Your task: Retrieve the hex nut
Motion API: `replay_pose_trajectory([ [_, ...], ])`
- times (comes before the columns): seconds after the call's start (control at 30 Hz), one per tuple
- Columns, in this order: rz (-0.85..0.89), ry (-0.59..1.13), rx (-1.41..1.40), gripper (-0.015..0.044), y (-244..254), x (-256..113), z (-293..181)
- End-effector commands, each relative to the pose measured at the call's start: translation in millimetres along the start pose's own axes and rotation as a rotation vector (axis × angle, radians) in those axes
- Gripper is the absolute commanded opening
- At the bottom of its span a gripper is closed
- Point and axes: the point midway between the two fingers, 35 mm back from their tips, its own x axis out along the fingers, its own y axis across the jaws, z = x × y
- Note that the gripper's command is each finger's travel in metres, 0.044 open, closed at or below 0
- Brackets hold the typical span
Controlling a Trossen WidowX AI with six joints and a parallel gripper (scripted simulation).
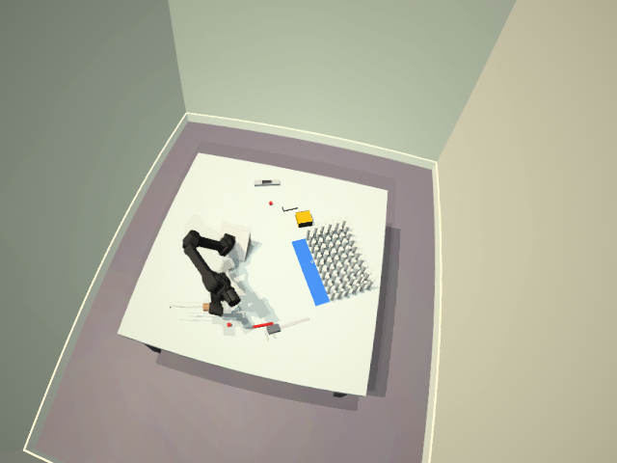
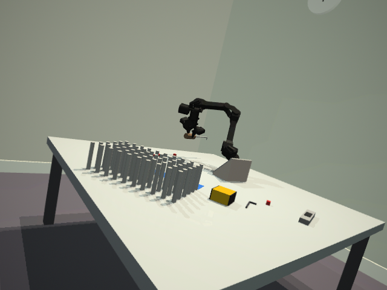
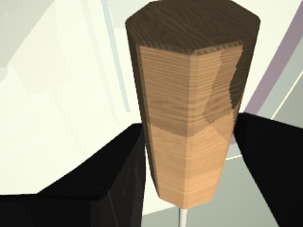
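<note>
My gripper (image 1: 210, 308) (image 2: 191, 135) (image 3: 188, 128) is shut on the wooden handle (image 1: 205, 307) (image 2: 188, 136) (image 3: 187, 95) of a hook tool, raised above the table left of the strip in the top view. Its thin shaft (image 1: 186, 306) (image 2: 200, 137) (image 3: 183, 218) points away from the spacers and ends in a small bent tip (image 2: 206, 138). The metal spacers (image 2: 90, 156) stand upright in rows. A tiny ring, apparently the nut (image 1: 311, 261), lies on the blue taped strip (image 1: 309, 281) (image 2: 199, 186), near its spacer-side edge. It cannot be made out in the other views.
A yellow block (image 1: 304, 217) (image 2: 222, 194) sits beside the field, near a black hex key (image 1: 289, 209) (image 2: 251, 203) and red cube (image 1: 270, 203) (image 2: 268, 202). Another red cube (image 1: 228, 324), a red-handled tool (image 1: 262, 325) and a grey-headed tool (image 1: 273, 329) lie near the front edge in the top view.
</note>
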Motion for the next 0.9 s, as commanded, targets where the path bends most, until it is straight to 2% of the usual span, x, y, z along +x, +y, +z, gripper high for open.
replay_pose_trajectory([
  [0.0,0.003,0.003,-0.004,0.0000,1.7,2.6,1.2],
  [0.87,0.017,0.001,-0.001,0.0000,6.4,16.9,13.2],
])
